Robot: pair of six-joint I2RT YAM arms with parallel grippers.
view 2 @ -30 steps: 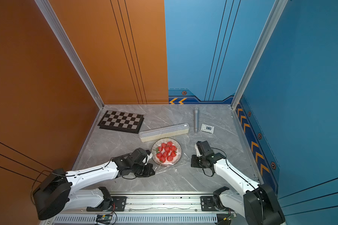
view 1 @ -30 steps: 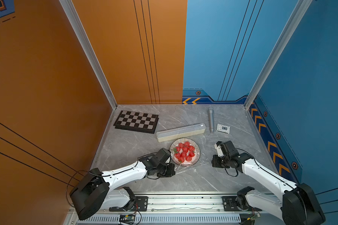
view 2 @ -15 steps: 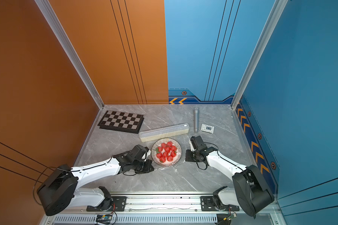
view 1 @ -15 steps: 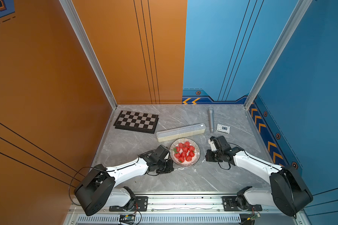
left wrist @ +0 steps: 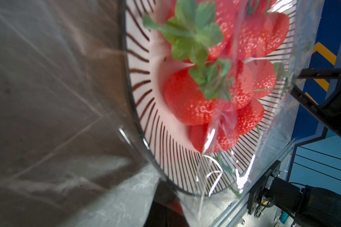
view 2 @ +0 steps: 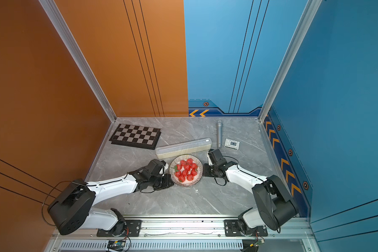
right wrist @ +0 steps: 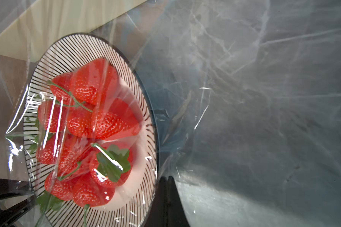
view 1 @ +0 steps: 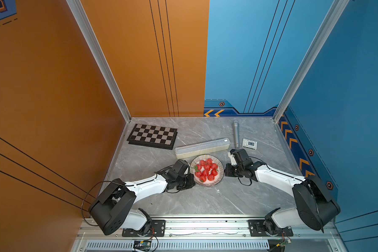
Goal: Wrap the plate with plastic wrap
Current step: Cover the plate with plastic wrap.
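Between your two grippers, the plate (view 1: pixel 220 168) is sitting on the desk (view 1: pixel 205 203), its strawberries (view 1: pixel 206 169) lying under the plastic wrap (right wrist: pixel 215 88). Your left gripper (view 1: pixel 192 184) is pressing its fingers (left wrist: pixel 164 196) together just beside the plate's rim and pinching the film, which is stretching from that pinch up over the striped rim and the fruit. Your right gripper (view 1: pixel 226 172) is doing the same on the opposite side: its fingers (right wrist: pixel 166 196) are closing tight at the rim, and the film's creases are running in toward them. Both wrist cameras are looking through the wrap, which is draping crinkled and glinting across the berries. Beyond both grippers, the wrap's cream box (view 1: pixel 202 148) is lying just beside the plate; whether the two are touching, you cannot tell. Farther out past the left gripper the chessboard (view 1: pixel 152 136) is resting, and past the right gripper the grey rod (view 1: pixel 236 134) is lying, both well apart from the plate.
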